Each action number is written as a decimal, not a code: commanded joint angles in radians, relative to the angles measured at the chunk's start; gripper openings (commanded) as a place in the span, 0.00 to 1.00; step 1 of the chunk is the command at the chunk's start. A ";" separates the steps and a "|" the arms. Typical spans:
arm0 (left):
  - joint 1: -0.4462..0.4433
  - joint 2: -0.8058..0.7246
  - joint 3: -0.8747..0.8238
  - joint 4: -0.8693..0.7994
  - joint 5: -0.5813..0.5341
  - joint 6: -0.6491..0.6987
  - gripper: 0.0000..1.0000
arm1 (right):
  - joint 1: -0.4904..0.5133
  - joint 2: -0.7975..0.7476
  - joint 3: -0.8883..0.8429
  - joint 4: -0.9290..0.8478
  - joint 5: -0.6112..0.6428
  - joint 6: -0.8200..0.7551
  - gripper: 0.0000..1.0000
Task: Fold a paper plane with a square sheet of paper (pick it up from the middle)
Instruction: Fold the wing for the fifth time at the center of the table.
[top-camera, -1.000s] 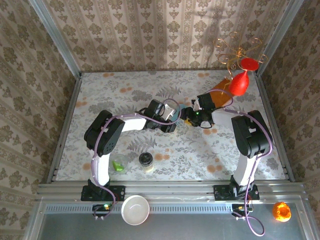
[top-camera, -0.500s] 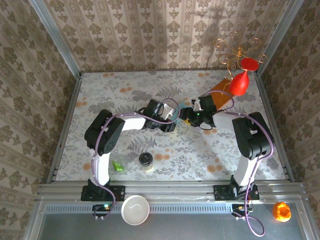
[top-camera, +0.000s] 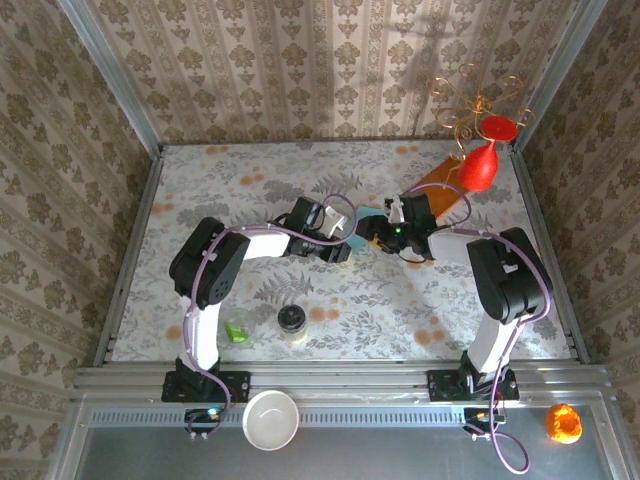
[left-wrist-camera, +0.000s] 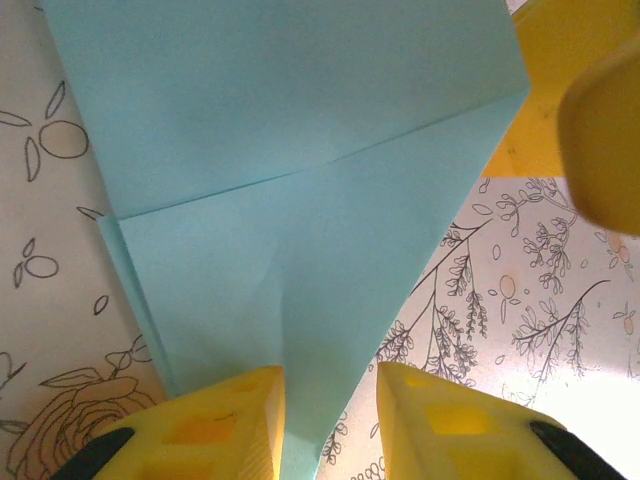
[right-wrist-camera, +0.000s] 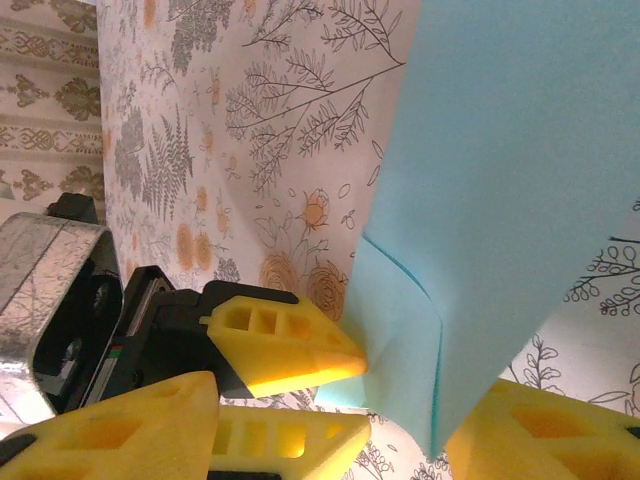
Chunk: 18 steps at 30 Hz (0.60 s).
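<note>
The right gripper has turned a little, uncovering a sliver of the square sheet of paper (top-camera: 361, 214) at mid-desk (top-camera: 250, 180). The left gripper (left-wrist-camera: 330, 385) straddles its creased point, jaws apart. The right gripper (right-wrist-camera: 340, 425), also open, flanks an edge, so the folding looks only partway done

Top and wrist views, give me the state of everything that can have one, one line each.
Light blue square paper sheet: partly folded, creased, tapering to a point.
Left gripper: open, the paper's point between its fingers.
Right gripper: open, straddling the paper.
Round white bowl: upright, empty.
Small dark-lidded jar: upright, lid on.
</note>
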 joint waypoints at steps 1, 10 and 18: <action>-0.002 0.051 -0.004 -0.068 0.009 -0.016 0.32 | -0.006 -0.015 0.017 -0.033 0.014 0.005 0.57; -0.002 0.016 -0.011 -0.053 0.006 -0.016 0.33 | -0.007 0.028 0.104 -0.232 0.140 0.036 0.29; -0.003 -0.013 -0.019 -0.048 0.000 -0.015 0.33 | -0.007 0.053 0.143 -0.302 0.181 0.054 0.16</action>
